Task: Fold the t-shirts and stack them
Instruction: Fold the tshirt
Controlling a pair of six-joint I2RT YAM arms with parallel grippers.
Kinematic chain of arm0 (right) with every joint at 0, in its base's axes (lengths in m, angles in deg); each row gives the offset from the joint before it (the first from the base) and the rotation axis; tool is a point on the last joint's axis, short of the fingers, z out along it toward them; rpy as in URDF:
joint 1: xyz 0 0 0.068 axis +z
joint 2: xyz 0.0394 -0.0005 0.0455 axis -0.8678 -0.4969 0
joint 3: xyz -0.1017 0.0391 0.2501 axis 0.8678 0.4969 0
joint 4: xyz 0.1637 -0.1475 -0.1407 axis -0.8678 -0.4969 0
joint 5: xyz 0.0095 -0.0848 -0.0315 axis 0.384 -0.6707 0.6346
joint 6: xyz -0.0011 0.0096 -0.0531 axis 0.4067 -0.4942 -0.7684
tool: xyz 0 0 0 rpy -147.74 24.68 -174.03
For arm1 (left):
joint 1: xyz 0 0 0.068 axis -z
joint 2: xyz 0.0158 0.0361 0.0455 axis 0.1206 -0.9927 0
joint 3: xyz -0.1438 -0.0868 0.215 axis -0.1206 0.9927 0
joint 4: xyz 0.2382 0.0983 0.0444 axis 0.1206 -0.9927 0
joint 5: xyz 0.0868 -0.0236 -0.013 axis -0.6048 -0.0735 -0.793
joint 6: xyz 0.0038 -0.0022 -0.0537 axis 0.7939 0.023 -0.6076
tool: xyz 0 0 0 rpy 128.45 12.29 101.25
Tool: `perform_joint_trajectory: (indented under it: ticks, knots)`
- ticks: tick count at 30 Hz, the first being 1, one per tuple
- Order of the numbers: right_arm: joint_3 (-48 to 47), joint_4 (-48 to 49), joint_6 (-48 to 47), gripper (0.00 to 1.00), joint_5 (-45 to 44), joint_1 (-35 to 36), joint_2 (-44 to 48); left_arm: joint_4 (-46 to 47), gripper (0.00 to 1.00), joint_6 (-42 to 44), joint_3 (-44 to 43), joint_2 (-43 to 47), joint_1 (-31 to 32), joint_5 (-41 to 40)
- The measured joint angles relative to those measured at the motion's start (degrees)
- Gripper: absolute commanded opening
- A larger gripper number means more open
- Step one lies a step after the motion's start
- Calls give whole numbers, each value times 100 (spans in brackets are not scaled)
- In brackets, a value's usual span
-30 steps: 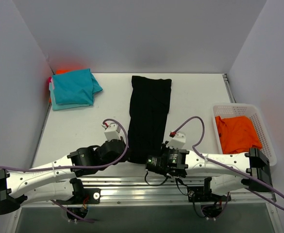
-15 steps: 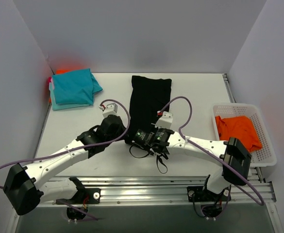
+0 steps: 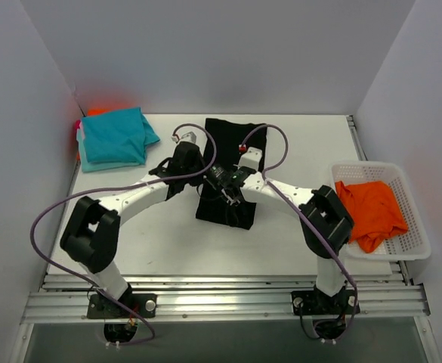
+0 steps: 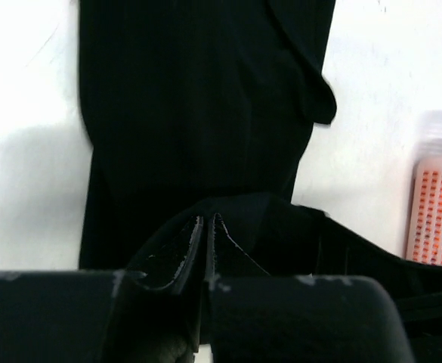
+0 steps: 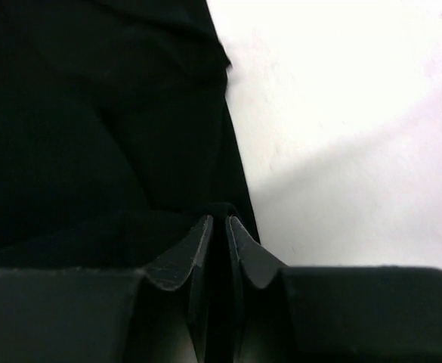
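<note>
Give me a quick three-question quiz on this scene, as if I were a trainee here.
1. True or false: the orange t-shirt lies inside the white basket.
2. What do the left gripper and the right gripper both pinch? A) the basket B) the black t-shirt C) the orange t-shirt
3. Fill in: the teal t-shirts are stacked at the far ___ corner of the table.
Key: 1 true; 2 B; 3 left.
</note>
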Motion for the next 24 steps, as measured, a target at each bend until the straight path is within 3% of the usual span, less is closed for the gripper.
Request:
perform_joint_trajectory:
  ticks: [1, 2, 3, 8, 13, 16, 18, 20, 24]
  knots:
    - [-223, 31, -81, 40, 28, -155, -223, 15, 20, 24, -212, -278, -85, 101]
    - [-509, 26, -184, 87, 63, -326, -452, 79, 44, 46, -444, -603, -184, 234]
    - [-802, 66, -258, 100, 98, -496, -686, 151, 52, 79, -728, -953, -282, 382]
    - [-2597, -20, -859, 100, 140, -1325, -1775, 205, 81, -20, -2802, -2957, -859, 1309]
    - [-3309, -44, -1220, 100, -127, -1635, -1718, -234, 84, 133, -3558, -3198, -1189, 1456]
    - [-2461, 116, -1231, 100, -199, -1440, -1025, -402, 84, 323, -3709, -2855, -1281, 1425]
    - [-1377, 520, -1276, 100, -101, -1233, -323, -420, 84, 387, -3445, -2367, -1325, 1327]
    - [-146, 944, -1351, 100, 210, -1023, 463, -389, 82, 415, -2739, -1604, -1357, 1163]
    - [2022, 1941, -1377, 97, 852, -627, 1762, 109, 82, 317, -511, 192, -1316, 748]
